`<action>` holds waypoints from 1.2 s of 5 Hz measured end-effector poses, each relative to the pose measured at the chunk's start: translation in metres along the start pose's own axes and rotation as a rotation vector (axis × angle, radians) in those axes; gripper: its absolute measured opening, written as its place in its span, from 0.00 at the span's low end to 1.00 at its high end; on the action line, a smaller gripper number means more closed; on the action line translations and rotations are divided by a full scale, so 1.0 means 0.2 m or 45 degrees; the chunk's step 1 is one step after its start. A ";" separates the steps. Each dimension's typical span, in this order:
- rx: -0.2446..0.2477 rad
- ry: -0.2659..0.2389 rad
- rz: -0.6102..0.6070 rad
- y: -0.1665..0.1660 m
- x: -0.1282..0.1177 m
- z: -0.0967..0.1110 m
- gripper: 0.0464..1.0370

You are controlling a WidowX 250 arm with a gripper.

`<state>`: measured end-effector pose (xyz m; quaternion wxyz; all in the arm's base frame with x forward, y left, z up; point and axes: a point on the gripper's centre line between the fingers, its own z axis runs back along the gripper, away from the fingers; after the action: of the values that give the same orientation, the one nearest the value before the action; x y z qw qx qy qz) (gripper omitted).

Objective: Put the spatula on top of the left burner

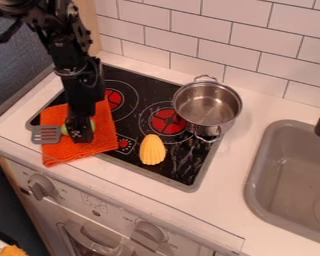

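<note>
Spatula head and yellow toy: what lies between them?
From spatula head to yellow toy, the camera view shows the claw over the orange cloth, then stove with a small red mark.

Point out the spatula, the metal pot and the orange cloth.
Spatula [46,134]: camera view, on its grey slotted head.
Metal pot [206,107]: camera view, on its inside.
Orange cloth [100,141]: camera view, on its lower right part.

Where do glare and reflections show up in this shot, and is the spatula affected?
Camera view: pale streaks on the glossy black stovetop, below the pot; bright highlights on the pot's metal; no glare hiding the spatula's blade; dark pincer standing out against the orange cloth.
</note>
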<state>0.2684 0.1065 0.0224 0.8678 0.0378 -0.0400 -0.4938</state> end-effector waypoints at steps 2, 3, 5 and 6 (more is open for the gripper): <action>-0.019 -0.013 -0.011 -0.02 0.00 -0.04 0.39; -0.018 -0.016 -0.008 -0.02 0.01 -0.04 0.39; -0.039 -0.043 -0.032 -0.03 0.02 -0.04 0.39; 0.025 -0.100 -0.033 0.00 0.03 0.07 0.39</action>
<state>0.2694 0.1007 0.0360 0.8588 0.0273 -0.0784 -0.5056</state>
